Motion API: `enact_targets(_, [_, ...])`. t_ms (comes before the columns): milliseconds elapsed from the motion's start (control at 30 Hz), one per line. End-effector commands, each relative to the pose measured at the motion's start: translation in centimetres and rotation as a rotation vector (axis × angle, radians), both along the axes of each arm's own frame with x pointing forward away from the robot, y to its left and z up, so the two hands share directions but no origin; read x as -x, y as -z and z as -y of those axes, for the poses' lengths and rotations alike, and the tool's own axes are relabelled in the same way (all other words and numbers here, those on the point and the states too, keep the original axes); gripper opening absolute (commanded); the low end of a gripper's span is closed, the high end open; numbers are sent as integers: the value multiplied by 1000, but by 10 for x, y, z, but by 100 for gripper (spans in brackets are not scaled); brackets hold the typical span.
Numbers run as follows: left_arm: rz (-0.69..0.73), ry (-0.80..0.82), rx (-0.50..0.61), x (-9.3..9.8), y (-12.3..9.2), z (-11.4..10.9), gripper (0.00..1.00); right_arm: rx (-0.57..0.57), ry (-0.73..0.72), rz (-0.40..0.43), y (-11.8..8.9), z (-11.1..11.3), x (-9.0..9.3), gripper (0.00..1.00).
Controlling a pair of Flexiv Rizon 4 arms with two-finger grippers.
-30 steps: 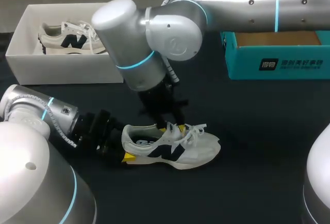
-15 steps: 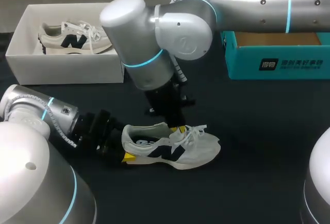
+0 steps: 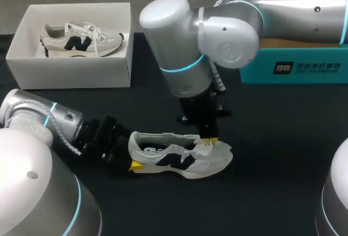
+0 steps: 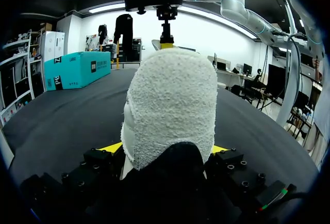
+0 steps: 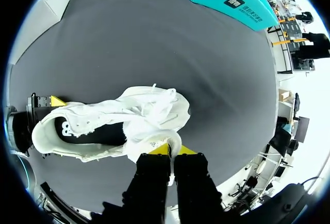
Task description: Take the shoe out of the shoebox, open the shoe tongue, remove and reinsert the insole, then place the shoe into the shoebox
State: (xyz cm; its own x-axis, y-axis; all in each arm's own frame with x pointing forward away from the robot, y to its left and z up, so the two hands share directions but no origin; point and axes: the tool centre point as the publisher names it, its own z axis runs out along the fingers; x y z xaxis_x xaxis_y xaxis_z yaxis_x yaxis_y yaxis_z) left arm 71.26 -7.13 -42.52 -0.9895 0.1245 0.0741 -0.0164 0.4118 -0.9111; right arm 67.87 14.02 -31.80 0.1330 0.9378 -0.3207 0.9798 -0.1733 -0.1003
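Head view: shoe (image 3: 179,160) lies on the table (image 3: 272,138), heel clamped both sides by the left gripper (image 3: 133,160), toe pointing right. Right gripper (image 3: 209,141), jaws nearly closed, pinches the tongue (image 5: 147,140) from above, looks like.

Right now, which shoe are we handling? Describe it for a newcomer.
Find the white shoebox at the far left. Nearer the robot, on the black tabletop, lies a shoe. Unlike its twin inside the box, both arms' jaws hold it.
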Motion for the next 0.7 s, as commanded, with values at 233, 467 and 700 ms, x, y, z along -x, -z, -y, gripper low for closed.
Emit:
enact_targets(233, [0,-2,-2,0,2,0,0,-17,247,72,23,19,8,0])
enact_targets(467, [0,-2,-2,0,2,0,0,-40,276,79,43,26,9,19])
enact_targets(700, [0,-2,-2,0,2,0,0,-64,305,102,53,28,10,41])
